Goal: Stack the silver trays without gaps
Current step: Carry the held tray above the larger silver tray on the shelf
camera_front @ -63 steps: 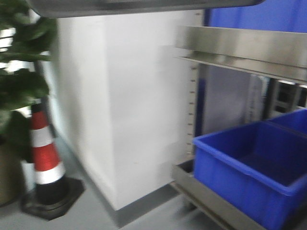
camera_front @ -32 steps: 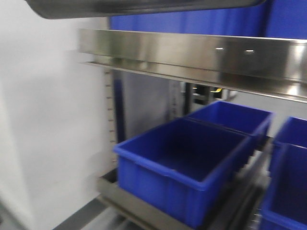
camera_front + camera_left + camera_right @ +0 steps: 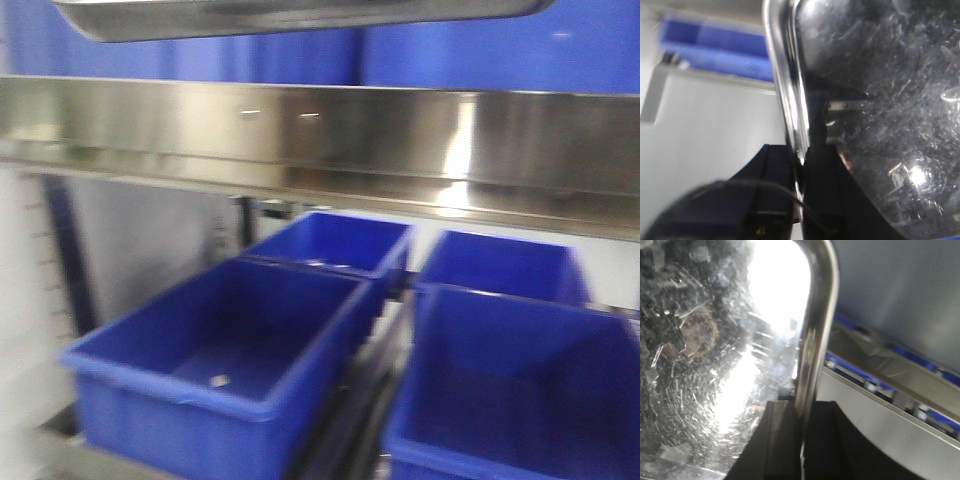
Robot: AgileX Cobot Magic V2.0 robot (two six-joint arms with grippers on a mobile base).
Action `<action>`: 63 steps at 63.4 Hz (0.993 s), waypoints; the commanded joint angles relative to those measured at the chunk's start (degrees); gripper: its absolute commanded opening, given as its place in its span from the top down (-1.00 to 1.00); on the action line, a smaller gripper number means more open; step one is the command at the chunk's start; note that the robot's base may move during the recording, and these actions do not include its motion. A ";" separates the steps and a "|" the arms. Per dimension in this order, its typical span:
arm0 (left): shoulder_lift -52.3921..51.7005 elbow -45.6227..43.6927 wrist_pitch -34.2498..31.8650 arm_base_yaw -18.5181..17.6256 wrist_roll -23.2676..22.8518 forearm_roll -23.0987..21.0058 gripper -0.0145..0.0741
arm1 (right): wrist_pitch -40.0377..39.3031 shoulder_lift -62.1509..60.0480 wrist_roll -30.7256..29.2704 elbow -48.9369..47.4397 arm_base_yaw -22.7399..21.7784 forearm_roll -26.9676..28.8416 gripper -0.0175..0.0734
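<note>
Stainless steel, scuffed with fine scratches and bright with glare, makes up the silver tray [image 3: 880,100], which is held in the air between both hands. The left hand [image 3: 799,165] is closed narrowly on the tray's rolled rim [image 3: 789,85], with one dark finger [image 3: 771,190] on the outside and the other against the inner wall. The right hand [image 3: 802,427] grips the opposite rim in the same pinch, one finger on each side of the edge. In the front view, the tray's underside shows as a grey band along the top edge. Beyond it, a long steel shelf rail [image 3: 320,130] spans the view. Four blue bins [image 3: 230,350] sit open on the shelf below the rail, blurred.
</note>
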 commanded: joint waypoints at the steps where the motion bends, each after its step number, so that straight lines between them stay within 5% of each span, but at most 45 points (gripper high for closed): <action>1: -1.66 -1.79 1.71 -0.10 1.93 1.55 0.78 | -2.34 -2.22 -1.61 -2.07 -0.02 -2.19 0.49; 63: -1.66 -1.79 1.71 -0.10 1.93 1.55 0.78 | -2.34 -2.22 -1.61 -2.07 -0.02 -2.19 0.49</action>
